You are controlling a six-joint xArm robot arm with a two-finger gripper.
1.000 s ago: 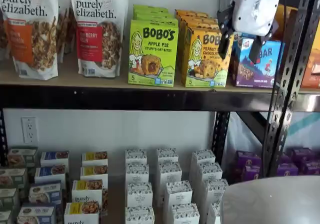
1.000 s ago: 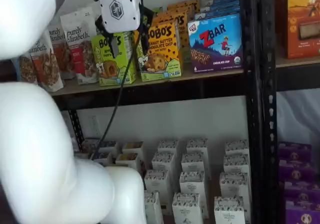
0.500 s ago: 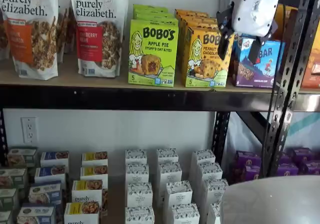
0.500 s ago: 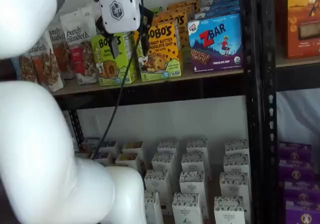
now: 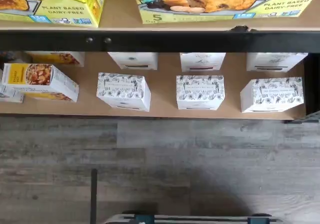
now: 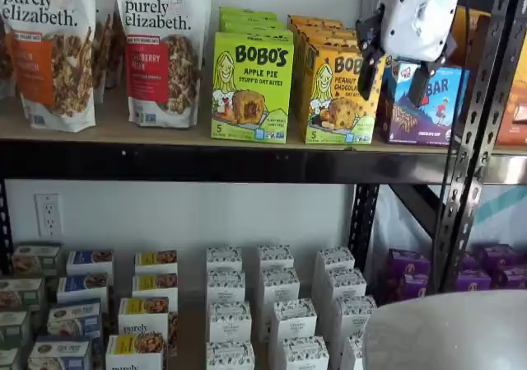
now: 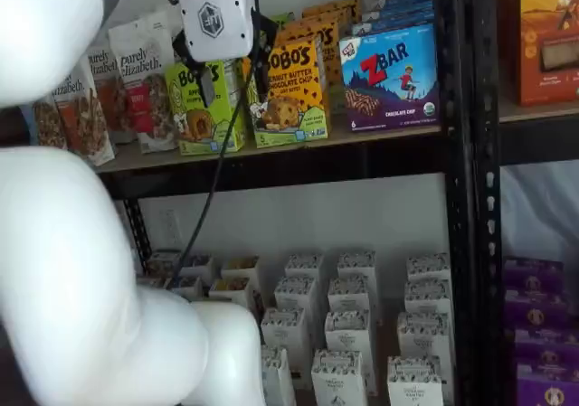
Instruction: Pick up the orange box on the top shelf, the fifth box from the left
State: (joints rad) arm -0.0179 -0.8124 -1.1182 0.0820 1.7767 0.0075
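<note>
Orange box (image 6: 336, 98) upright at front of top shelf (image 6: 165, 160), between green Bobo's box (image 6: 251, 88) and ZBar box (image 6: 424, 98). Tool (image 6: 393, 61) hanging before it, fingers apart, nothing held. Likely light, stiff cardboard, crushable; best gripped across narrow side faces, near mid-height.

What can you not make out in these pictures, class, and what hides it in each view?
1. Orange box: in a shelf view the claw covers its right edge.
2. Bobo's Apple Pie box: in a shelf view a claw finger and cable cross it.
3. ZBar box: name partly hidden behind the claw.
4. Wrist view: both Bobo's boxes cut off by the edge.
</note>
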